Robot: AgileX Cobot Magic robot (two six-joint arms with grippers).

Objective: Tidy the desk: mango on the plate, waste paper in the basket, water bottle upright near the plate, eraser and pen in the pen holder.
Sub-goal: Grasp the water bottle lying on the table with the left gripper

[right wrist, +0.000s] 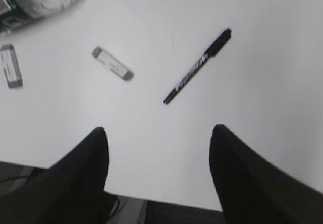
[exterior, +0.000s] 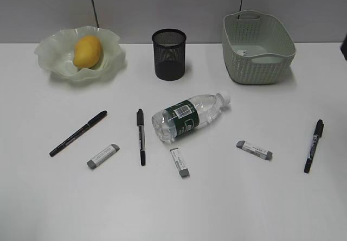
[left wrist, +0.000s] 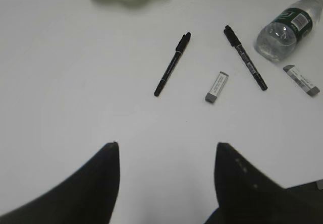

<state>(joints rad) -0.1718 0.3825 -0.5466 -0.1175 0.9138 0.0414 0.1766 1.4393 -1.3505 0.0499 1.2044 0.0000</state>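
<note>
The yellow mango (exterior: pixel 87 52) lies in the wavy pale green plate (exterior: pixel 54 48) at the back left. The water bottle (exterior: pixel 190 116) lies on its side mid-desk. Three black pens (exterior: pixel 78 133) (exterior: pixel 141 137) (exterior: pixel 314 146) and three grey-white erasers (exterior: pixel 103 156) (exterior: pixel 180 162) (exterior: pixel 254 150) lie flat around it. The black mesh pen holder (exterior: pixel 169 54) stands at the back centre, the green basket (exterior: pixel 257 45) at the back right with a small whitish bit on its floor, too small to identify. My left gripper (left wrist: pixel 167 146) is open over bare desk. My right gripper (right wrist: pixel 159 129) is open near the desk's front edge, short of the right pen (right wrist: pixel 197 66).
The white desk (exterior: pixel 244 208) has free room along the front. In the left wrist view two pens (left wrist: pixel 172 64) (left wrist: pixel 246 57) and an eraser (left wrist: pixel 217 87) lie ahead. Only a dark bit of my right arm shows in the exterior view, at the right edge.
</note>
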